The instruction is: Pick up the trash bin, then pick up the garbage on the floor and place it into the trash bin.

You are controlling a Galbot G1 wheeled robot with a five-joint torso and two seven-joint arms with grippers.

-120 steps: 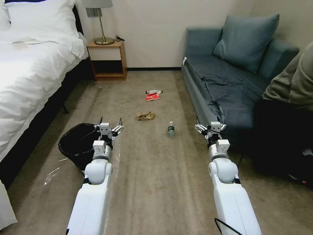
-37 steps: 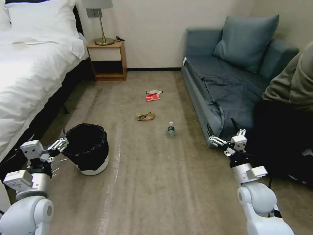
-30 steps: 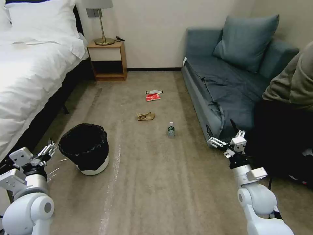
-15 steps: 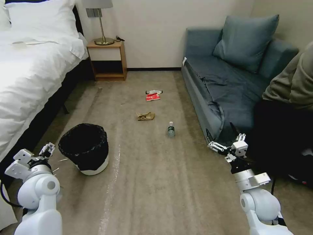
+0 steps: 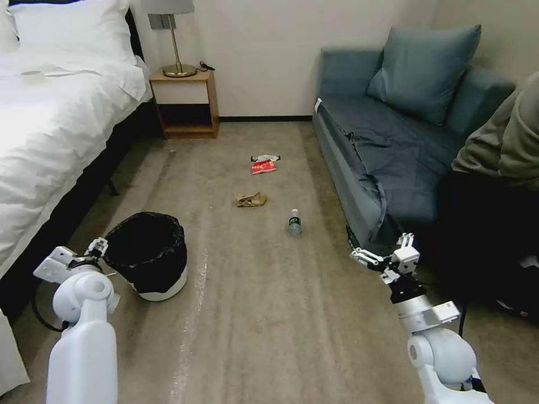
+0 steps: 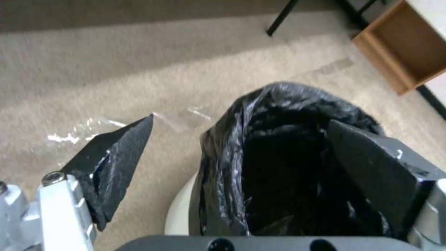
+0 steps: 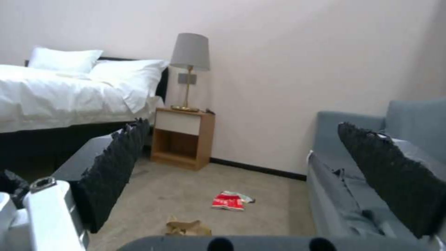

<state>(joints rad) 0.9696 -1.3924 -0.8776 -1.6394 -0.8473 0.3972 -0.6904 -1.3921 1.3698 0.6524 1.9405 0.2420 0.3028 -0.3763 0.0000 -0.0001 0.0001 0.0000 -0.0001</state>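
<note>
Left end effector (image 6: 237, 153) spread at trash bin (image 5: 147, 253) rim; garbage on floor.
Bin stands on carpet by the bed (image 5: 50, 123), black bag inside, contents too dark to tell. Snack packet (image 5: 264, 166), paper bag (image 5: 250, 199), bottle (image 5: 294, 222) lie mid-floor. Right end effector (image 5: 375, 252) spread, near the sofa (image 5: 393, 134).

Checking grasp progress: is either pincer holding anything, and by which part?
Nothing is held. The left pincer is open astride the trash bin rim; the right pincer hangs open by the sofa.
</note>
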